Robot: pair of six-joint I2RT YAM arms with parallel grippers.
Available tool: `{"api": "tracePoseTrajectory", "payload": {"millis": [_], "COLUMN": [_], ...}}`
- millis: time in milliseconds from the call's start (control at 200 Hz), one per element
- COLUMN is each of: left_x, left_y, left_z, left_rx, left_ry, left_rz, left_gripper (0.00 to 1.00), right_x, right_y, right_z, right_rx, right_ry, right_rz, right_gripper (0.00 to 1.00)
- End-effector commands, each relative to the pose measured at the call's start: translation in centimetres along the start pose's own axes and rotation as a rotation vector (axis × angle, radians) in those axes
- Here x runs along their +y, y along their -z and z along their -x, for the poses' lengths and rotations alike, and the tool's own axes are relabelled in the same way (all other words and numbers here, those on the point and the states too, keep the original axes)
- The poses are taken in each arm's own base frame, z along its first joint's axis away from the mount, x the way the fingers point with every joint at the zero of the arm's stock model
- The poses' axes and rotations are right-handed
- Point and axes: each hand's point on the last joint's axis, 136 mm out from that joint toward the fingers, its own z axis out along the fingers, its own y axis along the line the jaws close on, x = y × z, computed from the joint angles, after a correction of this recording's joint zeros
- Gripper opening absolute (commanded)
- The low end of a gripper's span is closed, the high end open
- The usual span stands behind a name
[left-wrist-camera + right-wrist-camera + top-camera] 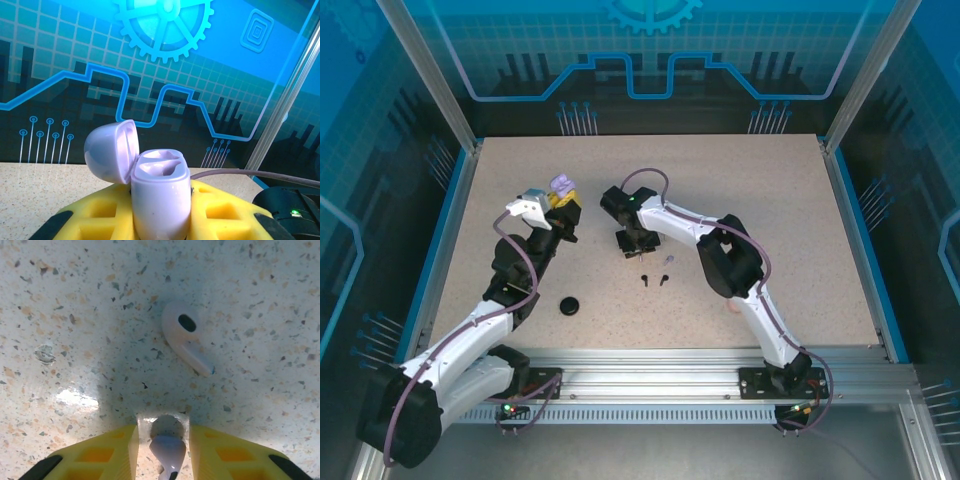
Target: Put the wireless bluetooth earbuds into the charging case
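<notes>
A: Earbuds, where?
B: One lavender earbud (167, 451) lies between the right gripper's (163, 440) open yellow pads (220, 452), low over the speckled table (75, 315). A pale earbud (186, 337) lies loose on the tabletop just ahead of it, not touching.
A: Others?
B: Two black earbuds (645, 280) lie side by side on the table, near that gripper on the arm-base side. A black round case (570, 304) sits apart to their left.
A: Charging case?
B: The lavender charging case (160, 195) is clamped in the left gripper (560, 205), upright and raised. Its lid (107, 150) is hinged open to the left, with both sockets (157, 162) showing. The case is well apart from the lavender earbud.
</notes>
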Motion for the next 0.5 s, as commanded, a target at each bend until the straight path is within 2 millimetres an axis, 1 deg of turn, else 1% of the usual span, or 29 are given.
{"api": "tracePoseTrajectory", "payload": {"millis": [0,295,495], "left_x": [-0.07,-0.22,-0.39], "left_y": [0.11,0.11,0.08], "left_z": [2.22,2.19,2.14], "left_rx": [-0.062,-0.06,-0.053], "left_ry": [0.012,0.015,0.019], "left_rz": [0.005,-0.003,-0.012], "left_gripper": [0.0,0.0,0.0], "right_x": [-0.77,-0.99,-1.4], "right_y": [-1.79,-1.84,-1.72], "right_z": [-2.39,-2.14,-1.91], "right_rx": [0.097,0.091,0.086], "right_ry": [-0.026,-0.012,-0.01], "right_rz": [-0.076,-0.097,-0.096], "right_gripper": [0.33,0.3,0.23]}}
